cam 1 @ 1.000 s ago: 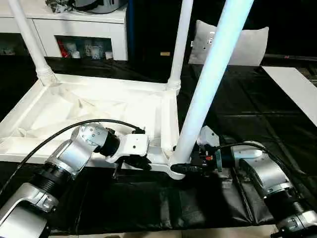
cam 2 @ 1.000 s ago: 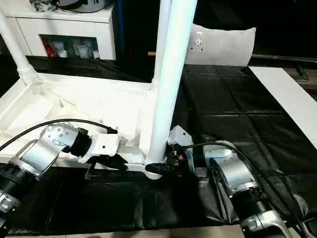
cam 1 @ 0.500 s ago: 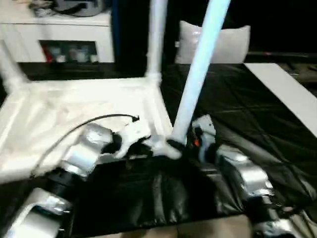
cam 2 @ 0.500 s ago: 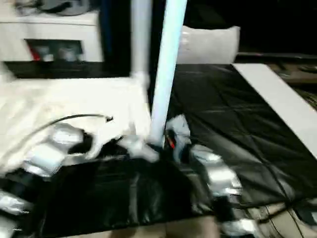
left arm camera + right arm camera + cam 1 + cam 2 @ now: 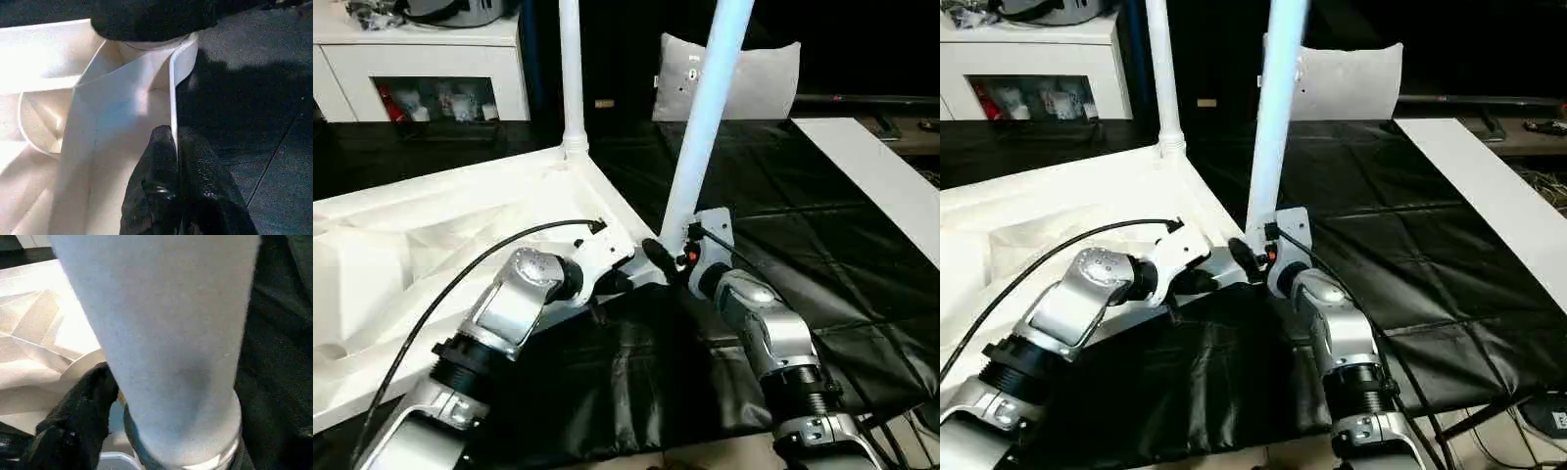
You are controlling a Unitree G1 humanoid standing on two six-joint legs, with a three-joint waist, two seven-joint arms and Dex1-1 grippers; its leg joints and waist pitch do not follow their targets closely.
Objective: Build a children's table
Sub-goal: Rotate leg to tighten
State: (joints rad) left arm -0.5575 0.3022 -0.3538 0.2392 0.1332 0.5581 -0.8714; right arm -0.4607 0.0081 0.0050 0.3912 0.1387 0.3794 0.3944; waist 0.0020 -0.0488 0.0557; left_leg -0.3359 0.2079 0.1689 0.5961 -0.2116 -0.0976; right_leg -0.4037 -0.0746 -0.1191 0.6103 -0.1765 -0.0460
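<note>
The children's table top lies upside down at the left, white and ribbed. One white leg stands in its far corner socket. A second leg rises from the near corner socket. My left gripper is shut on the thin rim wall of the top just beside that near corner, and it also shows from above. My right gripper sits around the base of the near leg. One black finger stands just off the leg's side, and the other finger is hidden behind the leg.
A black cloth covers the work surface. A white-grey cushion leans at the back. A flat white board lies at the right, and a white cabinet stands at the back left. A black cable arcs over my left forearm.
The camera has swung, so the whole picture has shifted. Both grippers stay at the near corner. The right gripper's jaws look wider around the leg's base than before.
</note>
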